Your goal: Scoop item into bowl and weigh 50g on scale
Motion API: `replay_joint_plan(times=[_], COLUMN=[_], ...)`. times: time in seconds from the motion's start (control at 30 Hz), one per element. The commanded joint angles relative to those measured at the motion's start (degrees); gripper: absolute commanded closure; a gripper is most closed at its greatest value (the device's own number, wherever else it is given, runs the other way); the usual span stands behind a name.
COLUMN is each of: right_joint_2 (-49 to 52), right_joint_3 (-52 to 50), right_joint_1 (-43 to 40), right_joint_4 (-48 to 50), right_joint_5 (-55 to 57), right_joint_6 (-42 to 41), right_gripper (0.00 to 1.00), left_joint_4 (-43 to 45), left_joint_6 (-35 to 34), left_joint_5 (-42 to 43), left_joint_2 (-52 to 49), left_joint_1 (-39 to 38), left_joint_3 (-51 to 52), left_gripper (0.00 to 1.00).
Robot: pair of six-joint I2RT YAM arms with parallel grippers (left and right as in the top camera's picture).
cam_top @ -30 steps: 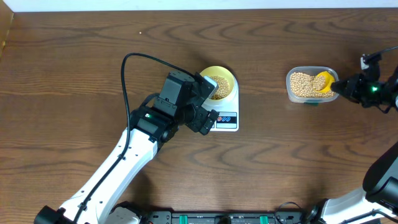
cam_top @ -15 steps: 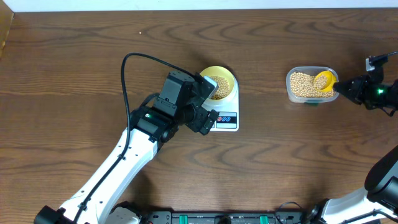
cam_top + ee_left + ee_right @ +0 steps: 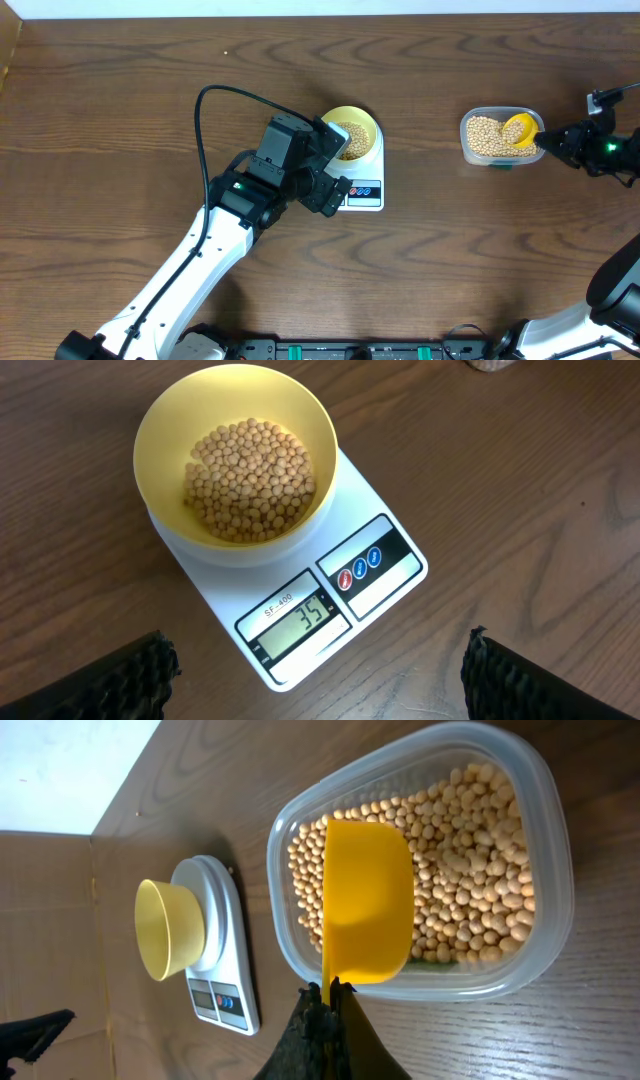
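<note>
Tan beans (image 3: 250, 480) heap in the yellow bowl (image 3: 160, 430) on the scale (image 3: 345, 520), more fill the clear tub (image 3: 283, 920); right gripper (image 3: 325, 1010) clamps the scoop (image 3: 368, 900), left gripper (image 3: 315, 665) gapes empty.

Open table (image 3: 430, 230) between scale (image 3: 365, 193) and tub (image 3: 478, 150); left tool (image 3: 337, 168) wide beside the bowl (image 3: 360, 117), scoop (image 3: 519, 130) across the tub's mouth.

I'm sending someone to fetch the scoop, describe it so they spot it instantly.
On the wooden table's right side sits a clear plastic tub of beans. The scoop is in it, its handle pinched by the right fingers. It is bright yellow, unlike the paler round bowl on the white scale.
</note>
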State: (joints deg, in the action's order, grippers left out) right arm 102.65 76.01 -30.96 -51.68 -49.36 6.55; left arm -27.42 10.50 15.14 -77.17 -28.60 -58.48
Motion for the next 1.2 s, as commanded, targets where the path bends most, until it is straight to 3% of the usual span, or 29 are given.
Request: replay_joint_plan(times=[0.0,0.2,0.87,1.17], right_joint_2=[0.6,0.6,0.6,0.6], right_joint_3=[-0.4,-0.4,-0.4,-0.4], right_joint_1=[-0.3,-0.3,-0.3,2.6], right_joint_4=[-0.9,-2.1,-2.5,2.5], right_joint_5=[-2.1,-3.3,-24.8,-24.7], right_joint_6=[1.2,1.5,1.2,-4.1], right_gripper=[0.99,0.99,0.99,0.99], left_joint_4=[-0.2,-0.2,-0.2,-0.2], left_joint_6=[-0.1,-0.1,-0.1,-0.1], left_joint_5=[0.7,0.7,0.7,0.7], left_joint_2=[-0.3,-0.3,-0.3,-0.3], left_joint_1=[0.2,0.2,0.2,0.2], left_joint_3=[0.5,0.5,0.5,0.5], left_gripper=[0.07,0.07,0.07,0.07])
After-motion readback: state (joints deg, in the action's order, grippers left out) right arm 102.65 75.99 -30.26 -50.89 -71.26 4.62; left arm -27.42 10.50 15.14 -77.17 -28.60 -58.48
